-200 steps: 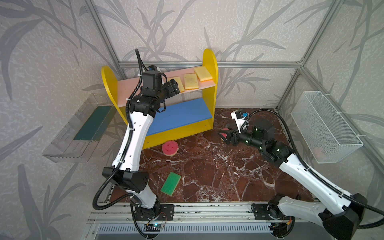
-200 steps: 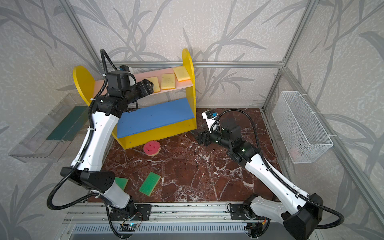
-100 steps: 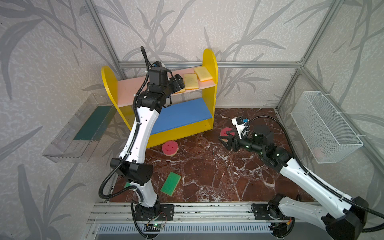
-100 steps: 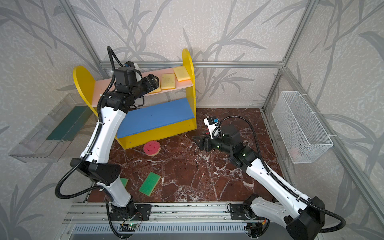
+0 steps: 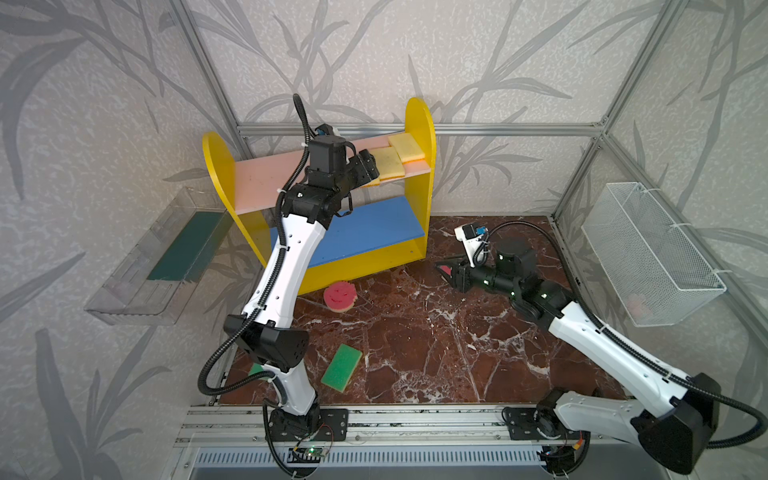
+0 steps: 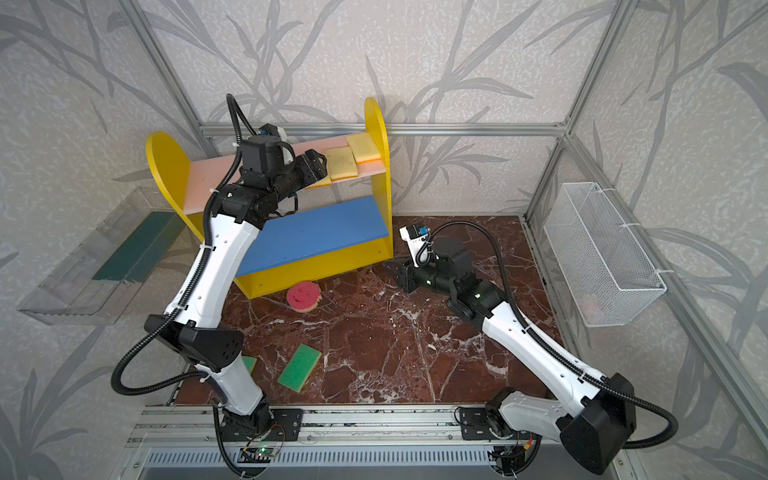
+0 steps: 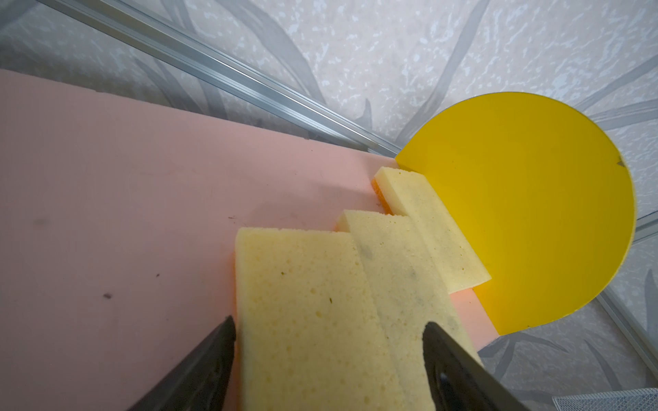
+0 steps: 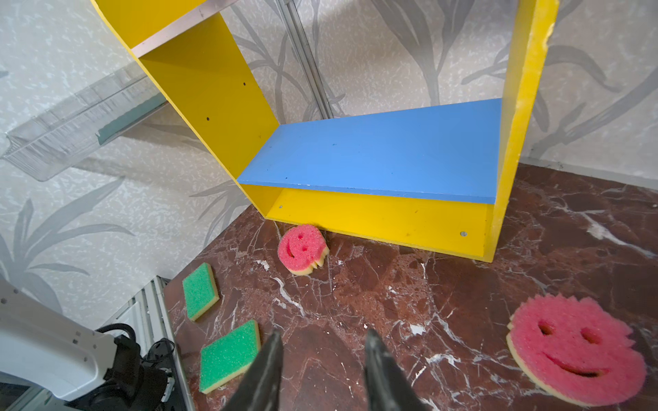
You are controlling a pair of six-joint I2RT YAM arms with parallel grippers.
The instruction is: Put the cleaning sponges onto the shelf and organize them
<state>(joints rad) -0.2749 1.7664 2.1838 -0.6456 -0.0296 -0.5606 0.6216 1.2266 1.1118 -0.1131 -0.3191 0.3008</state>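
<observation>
Sponge, pink smiley face, beside shelf

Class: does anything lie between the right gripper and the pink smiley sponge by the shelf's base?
Nothing visible does. Only bare marble floor lies between the right gripper and that pink smiley sponge; the green sponges and the second smiley sponge lie off to the sides.

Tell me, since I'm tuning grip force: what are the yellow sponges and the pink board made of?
Yellow sponges: seemingly soft open-cell foam, matte, pitted with pores, orange layer beneath. Pink board: smooth, matte, rigid sheet, painted wood or plastic; cannot tell which.
</observation>
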